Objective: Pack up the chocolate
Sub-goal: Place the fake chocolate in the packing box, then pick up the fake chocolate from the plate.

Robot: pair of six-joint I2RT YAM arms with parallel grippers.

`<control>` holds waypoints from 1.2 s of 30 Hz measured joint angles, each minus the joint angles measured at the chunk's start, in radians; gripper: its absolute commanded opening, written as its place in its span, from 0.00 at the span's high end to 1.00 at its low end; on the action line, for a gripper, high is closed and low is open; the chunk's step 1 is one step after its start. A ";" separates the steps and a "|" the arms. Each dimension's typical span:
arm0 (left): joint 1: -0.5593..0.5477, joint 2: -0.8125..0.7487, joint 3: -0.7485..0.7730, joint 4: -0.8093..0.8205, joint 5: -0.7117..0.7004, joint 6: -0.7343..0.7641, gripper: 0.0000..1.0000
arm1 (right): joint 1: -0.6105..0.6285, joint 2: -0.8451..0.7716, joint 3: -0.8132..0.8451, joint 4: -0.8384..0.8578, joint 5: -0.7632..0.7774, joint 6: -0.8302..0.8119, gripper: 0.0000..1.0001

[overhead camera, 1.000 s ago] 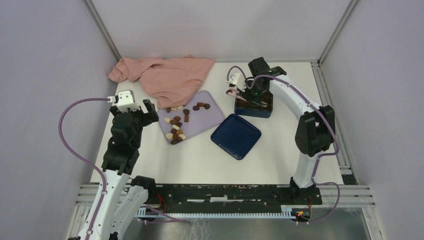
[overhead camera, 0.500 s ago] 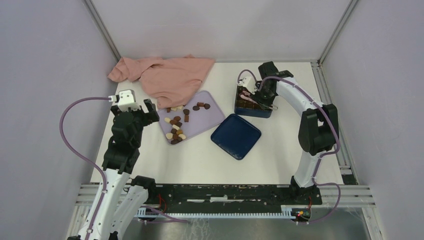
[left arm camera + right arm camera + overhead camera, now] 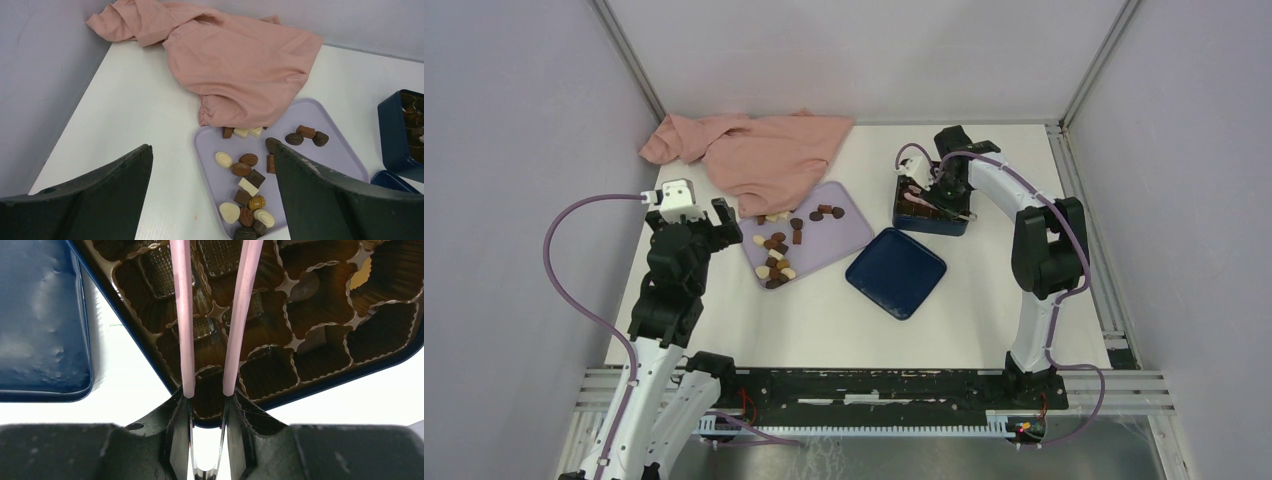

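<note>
the left gripper (image 3: 211, 150) hovers at the near-left edge of the lilac tray (image 3: 330, 150), jaws spread wide and holding nothing. a crumpled pink cloth (image 3: 240, 55) drapes over the tray's far edge. loose chocolate pieces (image 3: 248, 176) lie on the tray. next, a dark blue lid (image 3: 896, 272) lies flat on the table (image 3: 824, 310), then the blue box (image 3: 932, 224), with a few pieces in its brown insert (image 3: 320, 305). above it, the right gripper (image 3: 206, 395) has its jaws pinched on pink tweezers (image 3: 182, 315), whose tips are out of view.

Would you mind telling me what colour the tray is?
Lilac; the tray shows best in the left wrist view.
</note>
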 measured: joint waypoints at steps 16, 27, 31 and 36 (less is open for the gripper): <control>0.000 0.002 0.000 0.000 0.000 0.000 0.05 | 0.003 0.000 0.002 0.000 0.015 0.002 0.62; 0.000 0.003 0.000 0.000 0.000 0.000 0.05 | 0.047 -0.069 0.002 0.003 -0.076 -0.002 0.63; 0.000 0.003 0.000 0.000 0.000 0.000 0.05 | 0.140 -0.098 0.010 0.008 -0.078 -0.010 0.63; 0.000 0.006 0.000 0.000 0.000 0.000 0.05 | 0.249 -0.063 0.073 -0.008 -0.069 -0.018 0.63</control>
